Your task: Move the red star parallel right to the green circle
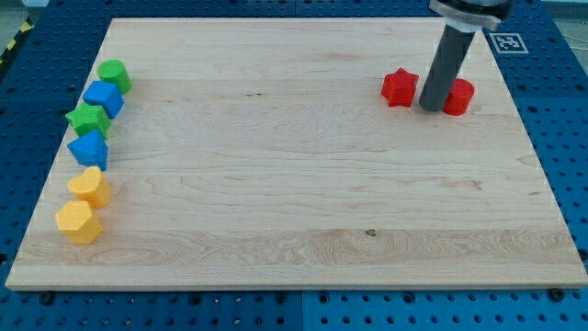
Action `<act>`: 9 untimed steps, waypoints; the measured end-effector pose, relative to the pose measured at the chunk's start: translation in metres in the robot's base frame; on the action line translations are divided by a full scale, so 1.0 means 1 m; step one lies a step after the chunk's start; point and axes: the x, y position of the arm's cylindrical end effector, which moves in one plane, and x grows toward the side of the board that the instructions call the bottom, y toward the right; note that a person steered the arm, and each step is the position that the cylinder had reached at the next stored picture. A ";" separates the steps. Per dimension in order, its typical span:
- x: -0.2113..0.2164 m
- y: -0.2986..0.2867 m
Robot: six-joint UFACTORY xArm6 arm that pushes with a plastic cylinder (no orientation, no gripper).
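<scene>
The red star [399, 87] lies near the view's top right of the wooden board [294, 184]. The green circle [115, 74] lies at the top of a column of blocks along the view's left edge. My tip [432, 108] is just right of the red star, between it and a second red block [458, 97] whose shape the rod partly hides. The tip is close to both; I cannot tell whether it touches either.
Below the green circle, down the left edge: a blue block [104, 97], a green star [88, 119], a blue block [89, 149], a yellow block [90, 187] and a yellow hexagon-like block [78, 222]. A blue pegboard [560, 138] surrounds the board.
</scene>
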 end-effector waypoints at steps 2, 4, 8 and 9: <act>-0.009 0.000; -0.011 -0.014; -0.019 -0.085; -0.019 -0.085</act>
